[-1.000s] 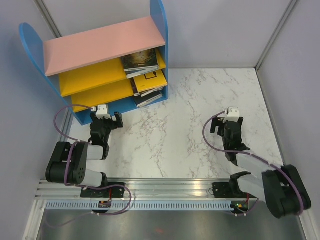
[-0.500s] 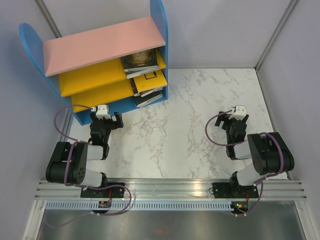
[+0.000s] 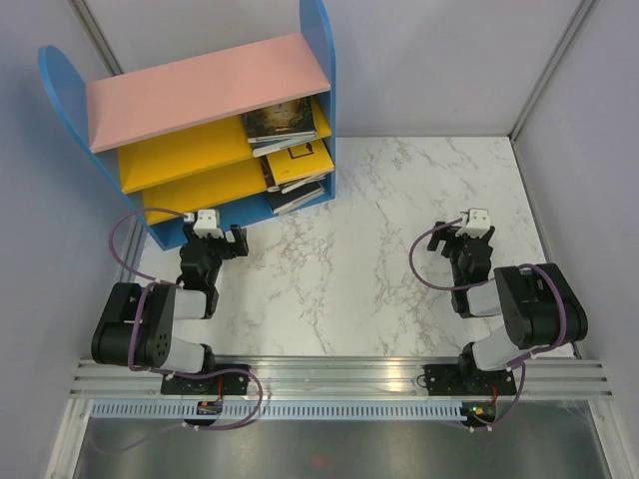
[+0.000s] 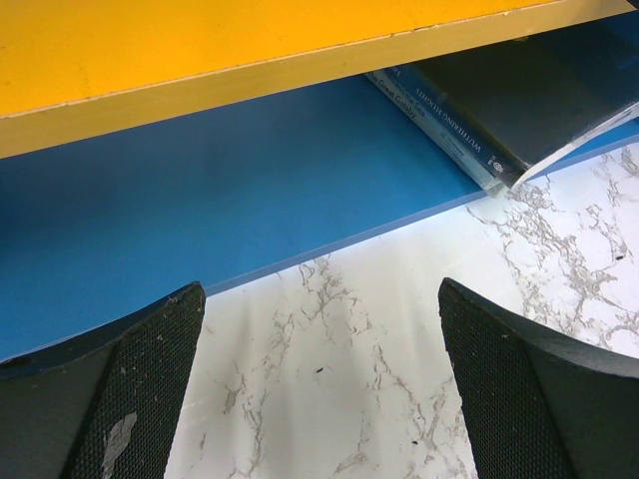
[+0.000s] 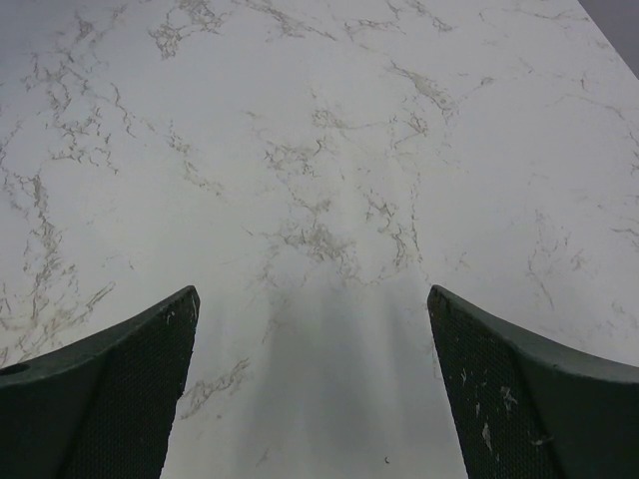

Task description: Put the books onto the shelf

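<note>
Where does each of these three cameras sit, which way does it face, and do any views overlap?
Top external: above and behind the arms, looking down on table, shelf and books; both arms with left gripper and right gripper show.
Left wrist: on the left arm, facing the shelf's blue base and bottom books; its fingers show.
Right wrist: on the right arm, facing the table; its fingers show.
Shared: top and left wrist both see the shelf.

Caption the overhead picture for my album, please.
Left gripper and right gripper open and empty; books lie on the shelf.
</note>
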`<state>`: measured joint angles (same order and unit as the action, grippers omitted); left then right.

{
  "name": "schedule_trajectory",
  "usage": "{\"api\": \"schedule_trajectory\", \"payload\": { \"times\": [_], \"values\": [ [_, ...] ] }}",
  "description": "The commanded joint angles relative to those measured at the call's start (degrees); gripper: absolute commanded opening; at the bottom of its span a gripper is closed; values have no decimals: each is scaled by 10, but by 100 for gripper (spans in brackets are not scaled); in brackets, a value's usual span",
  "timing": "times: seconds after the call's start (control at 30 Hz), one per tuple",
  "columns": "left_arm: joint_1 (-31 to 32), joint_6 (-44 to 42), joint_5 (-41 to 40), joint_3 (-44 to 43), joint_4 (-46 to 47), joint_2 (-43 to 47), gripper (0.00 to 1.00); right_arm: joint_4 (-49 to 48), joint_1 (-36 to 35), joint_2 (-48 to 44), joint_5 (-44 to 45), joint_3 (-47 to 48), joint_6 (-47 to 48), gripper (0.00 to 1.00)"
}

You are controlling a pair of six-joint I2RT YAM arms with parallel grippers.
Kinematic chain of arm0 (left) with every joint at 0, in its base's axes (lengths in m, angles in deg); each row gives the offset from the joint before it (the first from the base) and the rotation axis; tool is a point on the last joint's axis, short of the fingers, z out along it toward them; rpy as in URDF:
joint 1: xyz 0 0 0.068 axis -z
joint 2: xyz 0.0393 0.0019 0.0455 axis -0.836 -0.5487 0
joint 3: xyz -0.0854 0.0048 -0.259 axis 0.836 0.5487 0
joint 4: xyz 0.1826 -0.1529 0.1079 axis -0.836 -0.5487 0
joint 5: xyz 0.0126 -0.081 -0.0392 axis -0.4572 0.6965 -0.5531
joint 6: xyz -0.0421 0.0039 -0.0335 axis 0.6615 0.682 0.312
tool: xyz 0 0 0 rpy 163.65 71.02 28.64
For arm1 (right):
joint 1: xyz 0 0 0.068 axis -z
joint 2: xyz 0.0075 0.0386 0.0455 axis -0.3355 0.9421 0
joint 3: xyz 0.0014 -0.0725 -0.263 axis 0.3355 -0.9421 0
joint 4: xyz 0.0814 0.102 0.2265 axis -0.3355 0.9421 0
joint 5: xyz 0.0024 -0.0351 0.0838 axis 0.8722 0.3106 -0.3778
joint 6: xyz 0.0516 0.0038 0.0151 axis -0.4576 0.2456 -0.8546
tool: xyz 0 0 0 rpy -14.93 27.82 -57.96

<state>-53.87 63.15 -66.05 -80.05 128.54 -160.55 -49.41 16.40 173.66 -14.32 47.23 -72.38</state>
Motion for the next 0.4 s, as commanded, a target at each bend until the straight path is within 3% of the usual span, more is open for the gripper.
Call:
{"api": "schedule_trajectory", "payload": {
  "times": [0.0, 0.37],
  "values": [
    [-2, -31, 6, -5, 33, -3, 100, -25, 2, -8, -15, 9, 0, 98],
    [-2, -31, 6, -5, 33, -2, 100, -25, 1, -8, -15, 9, 0, 98]
  ]
}}
